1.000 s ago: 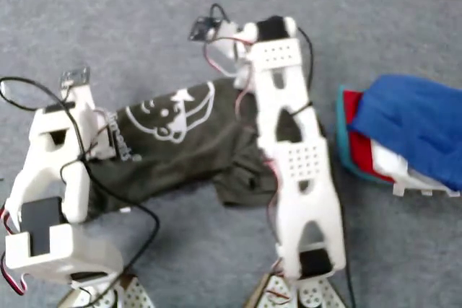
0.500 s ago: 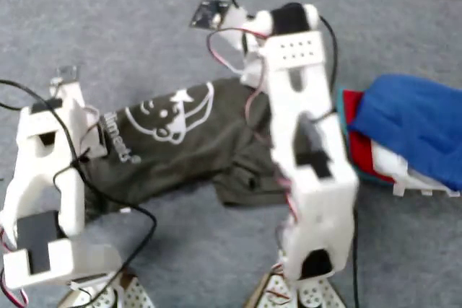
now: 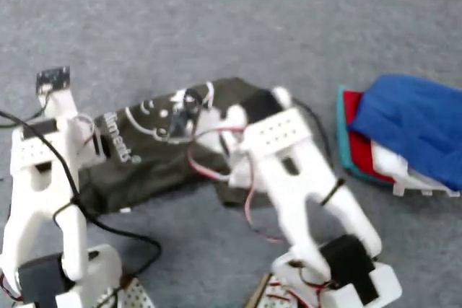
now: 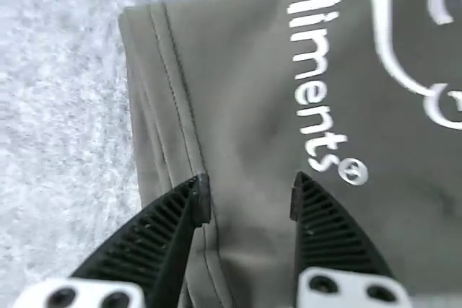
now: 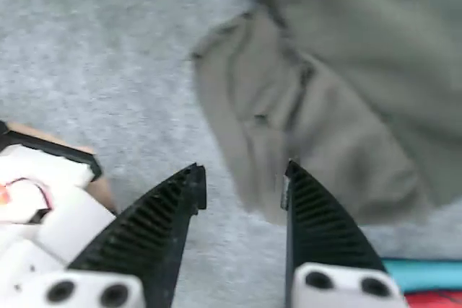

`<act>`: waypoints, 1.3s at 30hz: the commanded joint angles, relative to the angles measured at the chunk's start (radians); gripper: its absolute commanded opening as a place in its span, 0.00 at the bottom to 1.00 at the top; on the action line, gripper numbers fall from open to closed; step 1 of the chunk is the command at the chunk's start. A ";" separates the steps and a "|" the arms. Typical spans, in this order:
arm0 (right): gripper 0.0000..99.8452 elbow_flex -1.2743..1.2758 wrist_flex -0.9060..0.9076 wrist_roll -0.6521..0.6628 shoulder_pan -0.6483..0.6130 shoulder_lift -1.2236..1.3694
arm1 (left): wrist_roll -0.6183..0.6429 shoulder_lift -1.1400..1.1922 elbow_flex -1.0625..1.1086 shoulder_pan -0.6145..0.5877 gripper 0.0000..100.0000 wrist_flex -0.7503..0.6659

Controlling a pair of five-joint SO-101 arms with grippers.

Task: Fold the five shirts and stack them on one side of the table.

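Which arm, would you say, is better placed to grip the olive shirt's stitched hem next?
Left, probably: the left gripper stands open right over the hem; the right gripper hovers above a rumpled corner.

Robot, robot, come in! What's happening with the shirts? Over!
Left hand open over dark shirt, at hem. Right hand open over its crumpled end. Fold unfinished. Folded pile lies apart.

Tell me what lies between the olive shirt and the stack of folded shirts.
In the high view, bare grey table separates the olive shirt from the stack of folded shirts; the right arm leans over part of that stretch.
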 commanded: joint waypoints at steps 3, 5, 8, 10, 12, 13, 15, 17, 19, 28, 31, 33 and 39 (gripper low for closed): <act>0.19 0.134 -0.115 -0.040 -0.042 -0.045 | -0.003 -0.033 0.173 -0.029 0.19 -0.311; 0.19 0.171 -0.149 -0.049 -0.042 -0.045 | -0.003 -0.041 0.192 -0.028 0.19 -0.328; 0.19 0.220 -0.198 -0.066 -0.038 -0.045 | -0.003 -0.041 0.192 -0.026 0.19 -0.328; 0.19 0.252 -0.236 -0.068 -0.038 -0.045 | -0.003 -0.041 0.192 -0.026 0.19 -0.328; 0.19 0.275 -0.261 -0.068 -0.038 -0.045 | -0.003 -0.041 0.192 -0.026 0.19 -0.328; 0.19 0.283 -0.270 -0.068 -0.038 -0.045 | -0.003 -0.041 0.192 -0.026 0.19 -0.328; 0.19 0.291 -0.290 -0.077 -0.038 -0.045 | -0.003 -0.041 0.192 -0.026 0.19 -0.328; 0.19 0.300 -0.325 -0.097 -0.038 -0.045 | -0.003 -0.041 0.192 -0.026 0.19 -0.328; 0.19 0.312 -0.371 -0.104 -0.038 -0.045 | -0.003 -0.041 0.192 -0.026 0.19 -0.328; 0.10 0.315 -0.445 -0.124 -0.036 0.113 | -0.003 -0.041 0.192 -0.026 0.19 -0.330; 0.01 0.289 -0.445 -0.124 -0.035 0.168 | -0.003 -0.041 0.192 -0.026 0.19 -0.331; 0.01 0.274 -0.445 -0.124 -0.016 0.186 | -0.003 -0.041 0.192 -0.026 0.19 -0.331; 0.00 0.189 -0.384 -0.121 0.064 0.179 | -0.003 -0.041 0.192 -0.026 0.19 -0.334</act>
